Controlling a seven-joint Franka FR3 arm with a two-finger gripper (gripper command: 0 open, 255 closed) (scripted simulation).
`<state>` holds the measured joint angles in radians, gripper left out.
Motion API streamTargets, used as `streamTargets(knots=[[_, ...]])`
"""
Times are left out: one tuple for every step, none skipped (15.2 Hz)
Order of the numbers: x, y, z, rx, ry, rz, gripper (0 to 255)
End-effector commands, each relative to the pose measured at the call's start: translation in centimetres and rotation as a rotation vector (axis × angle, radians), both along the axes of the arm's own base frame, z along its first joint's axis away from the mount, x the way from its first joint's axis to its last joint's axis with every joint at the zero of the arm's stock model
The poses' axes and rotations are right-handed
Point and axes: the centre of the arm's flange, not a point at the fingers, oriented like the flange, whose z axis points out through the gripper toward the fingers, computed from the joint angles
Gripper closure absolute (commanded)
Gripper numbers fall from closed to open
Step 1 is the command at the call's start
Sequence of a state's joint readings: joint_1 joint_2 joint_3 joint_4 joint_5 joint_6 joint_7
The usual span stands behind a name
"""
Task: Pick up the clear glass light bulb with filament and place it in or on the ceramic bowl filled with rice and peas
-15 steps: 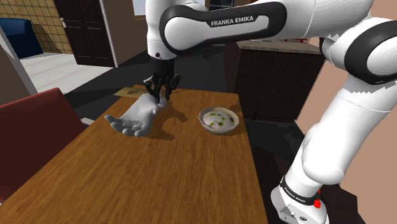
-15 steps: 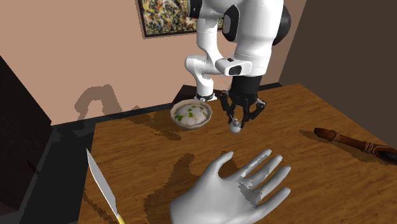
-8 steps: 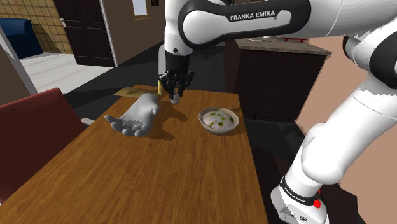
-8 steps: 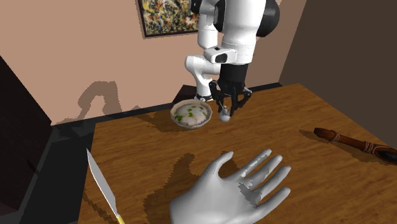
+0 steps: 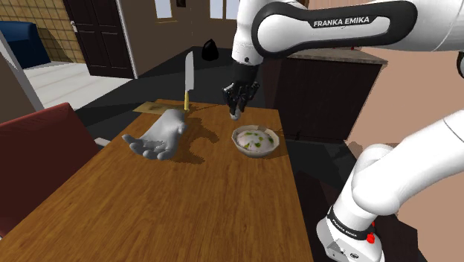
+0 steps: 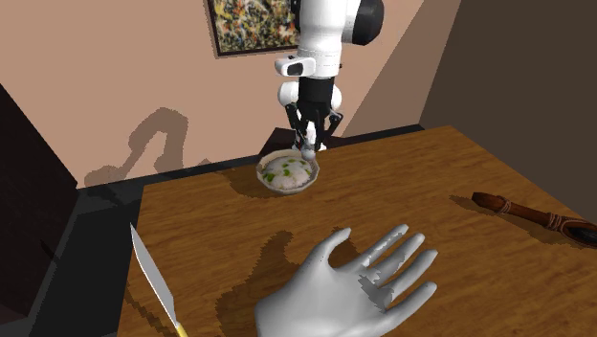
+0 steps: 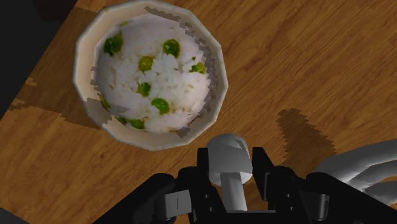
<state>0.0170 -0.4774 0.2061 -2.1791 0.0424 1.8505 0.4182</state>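
My black gripper is shut on the pale grey light bulb, which hangs bulb-end down in the air. The cream bowl of rice and peas stands on the wooden table near its edge. In the wrist view the bulb hovers just beside the bowl's rim, above bare wood. In the shoulder view the gripper is a little up and to the left of the bowl.
A large grey hand model lies on the table. A yellow-handled knife stands beyond it. A dark wooden pipe-like object lies at the second exterior view's right. A dark red chair borders the table.
The arm has carried the held bulb from above the hand model toward the bowl, moving to the shoulder view's right. The knife behind it is now uncovered.
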Motion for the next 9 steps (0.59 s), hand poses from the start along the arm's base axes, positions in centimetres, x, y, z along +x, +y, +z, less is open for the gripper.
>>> streamTargets(knots=[[-1.5, -2.1, -0.1, 0.001, 0.001, 0.002, 255], [-2.4, -3.2, -0.1, 0.001, 0.001, 0.002, 255], [-3.2, -4.2, -0.1, 0.001, 0.001, 0.002, 255], [-4.0, -5.3, -0.2, 0.001, 0.001, 0.002, 255], [-4.8, -6.3, -0.2, 0.001, 0.001, 0.002, 255], [-5.6, -7.4, -0.2, 0.001, 0.001, 0.002, 255], [-5.6, -7.4, -0.7, 0.001, 0.001, 0.002, 255], [-5.6, -7.4, -1.2, 0.001, 0.001, 0.002, 255], [-5.6, -7.4, -1.8, 0.001, 0.001, 0.002, 255]])
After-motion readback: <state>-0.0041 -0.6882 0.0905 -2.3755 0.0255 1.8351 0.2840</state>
